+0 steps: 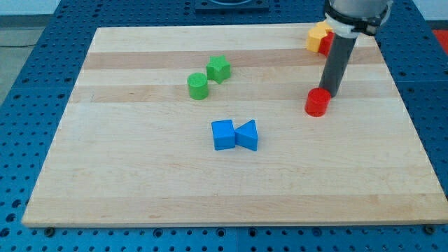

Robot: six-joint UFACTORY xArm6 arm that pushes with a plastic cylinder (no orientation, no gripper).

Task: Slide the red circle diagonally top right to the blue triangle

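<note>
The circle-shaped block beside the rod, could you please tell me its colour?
Red: the red circle, clearest in the camera view.

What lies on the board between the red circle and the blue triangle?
Nothing: in the camera view, bare wood separates the red circle from the blue triangle.

Green blocks (208, 78), blue cube (223, 134), yellow block (317, 37)

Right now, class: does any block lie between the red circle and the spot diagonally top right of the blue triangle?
Nothing visible does. The board between the red circle and the blue triangle is bare. My tip sits right behind the circle.
</note>
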